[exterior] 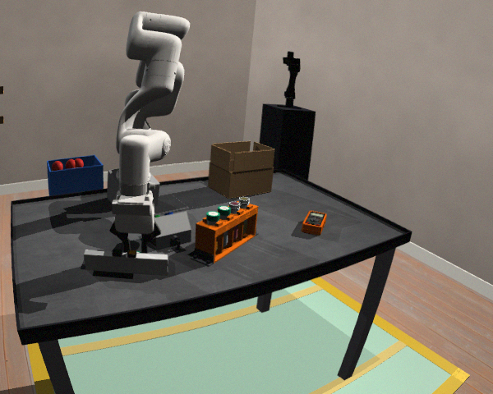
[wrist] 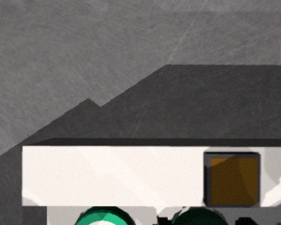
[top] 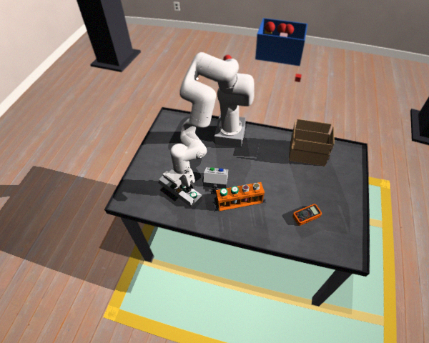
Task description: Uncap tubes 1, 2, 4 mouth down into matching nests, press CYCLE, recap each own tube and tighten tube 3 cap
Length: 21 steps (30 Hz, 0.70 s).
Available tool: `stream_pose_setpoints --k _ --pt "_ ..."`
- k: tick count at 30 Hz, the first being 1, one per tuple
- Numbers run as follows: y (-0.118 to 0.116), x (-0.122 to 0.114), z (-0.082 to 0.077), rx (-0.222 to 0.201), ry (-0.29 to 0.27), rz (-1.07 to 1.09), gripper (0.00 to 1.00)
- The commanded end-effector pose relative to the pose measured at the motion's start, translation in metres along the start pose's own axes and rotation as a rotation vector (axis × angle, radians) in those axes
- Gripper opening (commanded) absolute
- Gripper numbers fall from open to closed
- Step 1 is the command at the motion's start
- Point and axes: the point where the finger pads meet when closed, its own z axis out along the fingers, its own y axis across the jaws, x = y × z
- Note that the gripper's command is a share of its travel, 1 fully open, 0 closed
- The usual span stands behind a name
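The gripper (exterior: 134,246) is lowered straight down onto the cap tray (exterior: 111,263), which lies left of the rack (exterior: 221,238) at the near side of the table (exterior: 357,220). The jaws are closed about a third of the way and are stopped by something between them. In the wrist view a dark green cap (wrist: 199,217) is seen at the bottom edge between the black fingers, so it is judged that this cap is gripped. It is held upright over a nest beside the one where a first cap (top: 193,194) is already laid flat, probably so that it goes down mouth down and level. By its place, the held cap is judged to belong to tube 2, but no number can be read. On the rack two tubes at the left keep green caps and the two at the right look bare and grey. The amber lamp (wrist: 234,179) appears dull, which fits a cycle not yet started. The key housing (top: 215,175) is just beside the tray, within easy reach for later.
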Motion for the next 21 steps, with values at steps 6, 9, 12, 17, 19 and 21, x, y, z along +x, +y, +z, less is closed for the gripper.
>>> stream_pose_setpoints --k 6,9,12,17,19,21 --pt "-0.0001 0.0012 0.0037 0.001 0.003 0.0 0.0" --pt "-0.0001 0.0012 0.0047 0.001 0.003 0.0 0.0" --pt "-0.0001 0.0012 0.0048 0.001 0.003 0.0 0.0" --pt "-0.0001 0.0012 0.0048 0.001 0.003 0.0 0.46" --pt "-0.0001 0.0012 0.0048 0.001 0.003 0.0 0.46" --pt "-0.0001 0.0012 0.0047 0.001 0.003 0.0 0.46"
